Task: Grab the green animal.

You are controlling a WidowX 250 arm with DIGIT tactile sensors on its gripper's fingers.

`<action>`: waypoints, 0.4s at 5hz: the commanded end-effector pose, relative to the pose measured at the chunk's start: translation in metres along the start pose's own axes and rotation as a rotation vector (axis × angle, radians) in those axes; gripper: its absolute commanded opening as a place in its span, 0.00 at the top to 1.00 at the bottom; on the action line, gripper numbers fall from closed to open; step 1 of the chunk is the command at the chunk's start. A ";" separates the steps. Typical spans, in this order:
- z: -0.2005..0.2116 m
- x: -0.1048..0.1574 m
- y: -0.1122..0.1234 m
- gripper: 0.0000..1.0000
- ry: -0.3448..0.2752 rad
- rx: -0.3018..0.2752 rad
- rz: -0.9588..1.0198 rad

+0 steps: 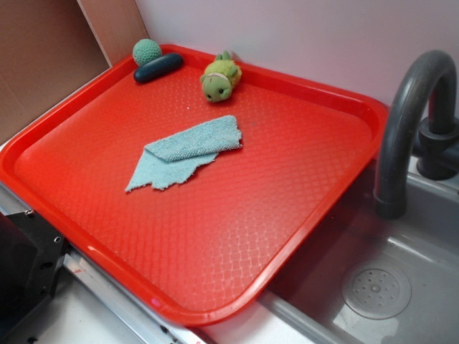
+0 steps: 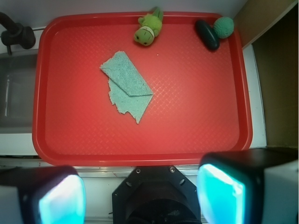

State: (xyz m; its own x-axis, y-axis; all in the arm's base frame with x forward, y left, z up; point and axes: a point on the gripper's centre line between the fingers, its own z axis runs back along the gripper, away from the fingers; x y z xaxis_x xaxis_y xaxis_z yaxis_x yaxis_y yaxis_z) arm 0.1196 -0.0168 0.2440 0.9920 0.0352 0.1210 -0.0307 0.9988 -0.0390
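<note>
The green animal is a small yellow-green plush with dark dot eyes. It lies at the far edge of the red tray, and in the wrist view near the top edge. My gripper is open and empty, high above the near side of the tray and far from the toy. Its two teal pads show at the bottom of the wrist view. The gripper is out of the exterior view.
A teal knitted ball and a dark blue oblong object lie in the tray's far left corner. A folded light-blue cloth lies mid-tray. A grey sink with a tap is on the right.
</note>
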 end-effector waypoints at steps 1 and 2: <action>0.000 0.000 0.000 0.00 0.000 0.000 0.000; -0.020 0.029 0.003 0.00 -0.020 -0.021 0.149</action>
State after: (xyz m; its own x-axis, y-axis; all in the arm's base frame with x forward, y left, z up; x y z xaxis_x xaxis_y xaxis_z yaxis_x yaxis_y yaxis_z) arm 0.1500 -0.0163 0.2226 0.9792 0.1692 0.1120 -0.1619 0.9842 -0.0716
